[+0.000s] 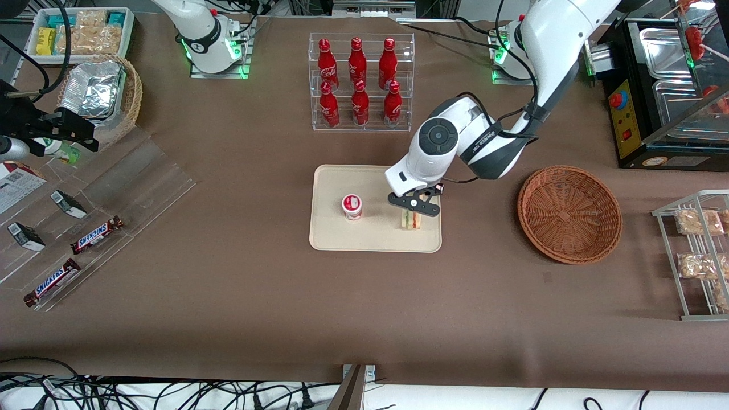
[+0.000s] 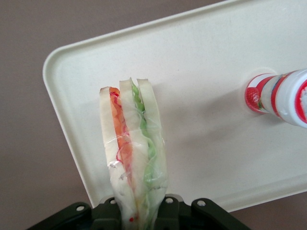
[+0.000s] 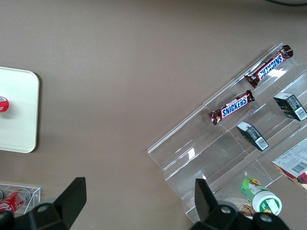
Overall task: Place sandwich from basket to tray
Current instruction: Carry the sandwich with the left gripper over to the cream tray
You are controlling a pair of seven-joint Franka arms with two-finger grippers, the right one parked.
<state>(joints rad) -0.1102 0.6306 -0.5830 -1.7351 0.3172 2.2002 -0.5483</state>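
The wrapped sandwich (image 1: 411, 220) (image 2: 134, 143), white bread with red and green layers, hangs just above the cream tray (image 1: 342, 239) (image 2: 206, 72), at the tray's end nearest the basket. My left gripper (image 1: 414, 209) (image 2: 136, 213) is directly above it, shut on the sandwich's upper end, with the wrap squeezed between the jaws. The round reddish-brown wicker basket (image 1: 569, 213) lies empty beside the tray, toward the working arm's end of the table.
A small red-and-white cup (image 1: 352, 206) (image 2: 280, 96) stands on the tray beside the sandwich. Farther from the front camera is a clear rack of red bottles (image 1: 360, 82). A wire rack of bagged snacks (image 1: 697, 250) lies past the basket. Snickers bars (image 1: 97, 234) lie toward the parked arm's end.
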